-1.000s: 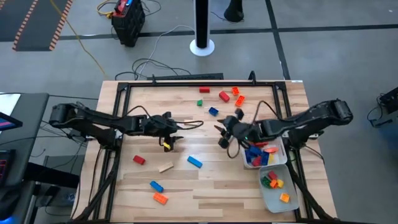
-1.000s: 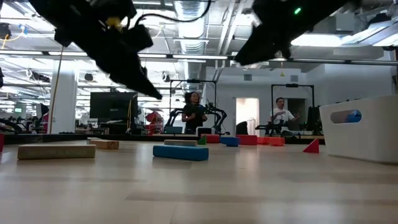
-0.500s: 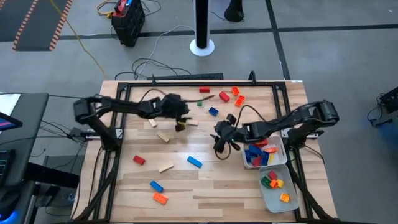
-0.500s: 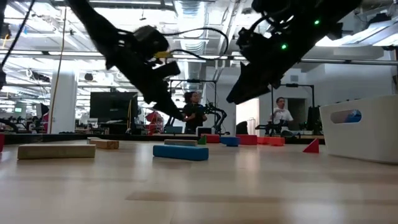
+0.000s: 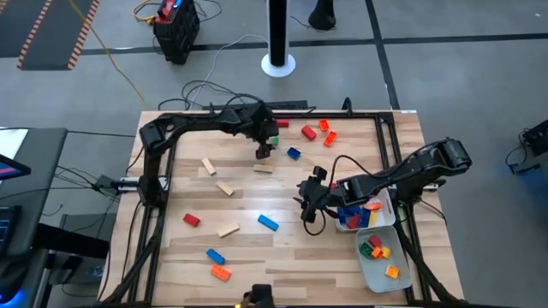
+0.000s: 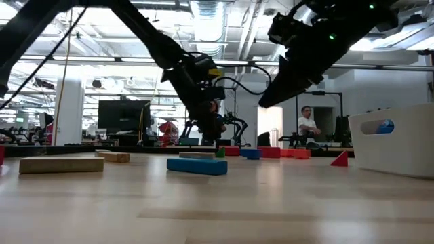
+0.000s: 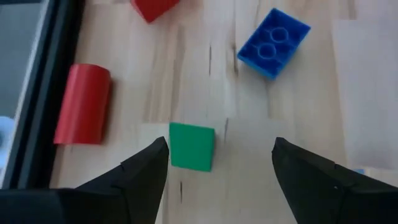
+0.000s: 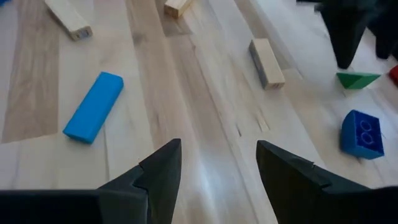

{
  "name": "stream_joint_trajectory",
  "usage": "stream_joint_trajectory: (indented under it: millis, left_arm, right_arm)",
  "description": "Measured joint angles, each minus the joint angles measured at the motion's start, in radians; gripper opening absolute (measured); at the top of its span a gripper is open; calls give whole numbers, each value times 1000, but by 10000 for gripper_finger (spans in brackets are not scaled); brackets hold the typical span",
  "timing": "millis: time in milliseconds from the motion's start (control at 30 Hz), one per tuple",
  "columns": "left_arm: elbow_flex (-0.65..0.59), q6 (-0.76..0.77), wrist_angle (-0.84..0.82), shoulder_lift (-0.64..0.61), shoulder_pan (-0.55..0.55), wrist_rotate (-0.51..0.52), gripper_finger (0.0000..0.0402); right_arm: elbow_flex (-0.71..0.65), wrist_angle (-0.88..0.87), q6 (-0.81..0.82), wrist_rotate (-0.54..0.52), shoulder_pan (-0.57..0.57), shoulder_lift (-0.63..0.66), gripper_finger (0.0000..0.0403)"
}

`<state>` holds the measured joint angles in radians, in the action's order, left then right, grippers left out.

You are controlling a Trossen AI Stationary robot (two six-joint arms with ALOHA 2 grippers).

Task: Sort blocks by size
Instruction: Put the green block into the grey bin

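While the left gripper (image 5: 265,152) hangs over the far middle of the wooden table (image 5: 282,257), its fingers (image 7: 146,174) stand wide apart and hold nothing; between them in the left wrist view lies a small green block (image 7: 192,145), with a red cylinder block (image 7: 83,103) beside the table's dark frame and a blue two-stud brick (image 7: 273,42) farther on. Nearer the table's middle, the right gripper (image 5: 310,204) hovers above the wood, its fingers (image 8: 155,174) also parted and empty. Its wrist view looks past them at a long blue block (image 8: 93,106), a tan oblong block (image 8: 267,63) and another tan one (image 8: 68,18). Loose blocks lie scattered: red and orange ones (image 5: 317,131) at the far edge, a red block (image 5: 191,220), a blue one (image 5: 215,256) and an orange one (image 5: 221,274) toward the near left. At the right edge, one white tray (image 5: 390,208) holds blue, red and orange blocks, and the nearer white tray (image 5: 370,272) holds green, red and orange ones
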<state>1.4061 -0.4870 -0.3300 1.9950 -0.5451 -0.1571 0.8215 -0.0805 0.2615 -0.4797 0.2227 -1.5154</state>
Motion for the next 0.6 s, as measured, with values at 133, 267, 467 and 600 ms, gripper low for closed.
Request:
stream_joint_trajectory:
  millis: [133, 267, 467, 600]
  left_arm:
    - [47, -28, -19, 57, -4, -3, 276]
    - [62, -48, 7, 86, -9, 1, 275]
    - [61, -52, 54, 84, -23, 1, 275]
    - [63, -70, 53, 100, -32, -35, 275]
  right_arm:
    - [0, 5, 2, -1, 20, 0, 237]
    - [0, 5, 25, -1, 40, 0, 237]
    - [0, 7, 45, -5, 66, 0, 237]
    - [0, 7, 48, -20, 72, 0, 237]
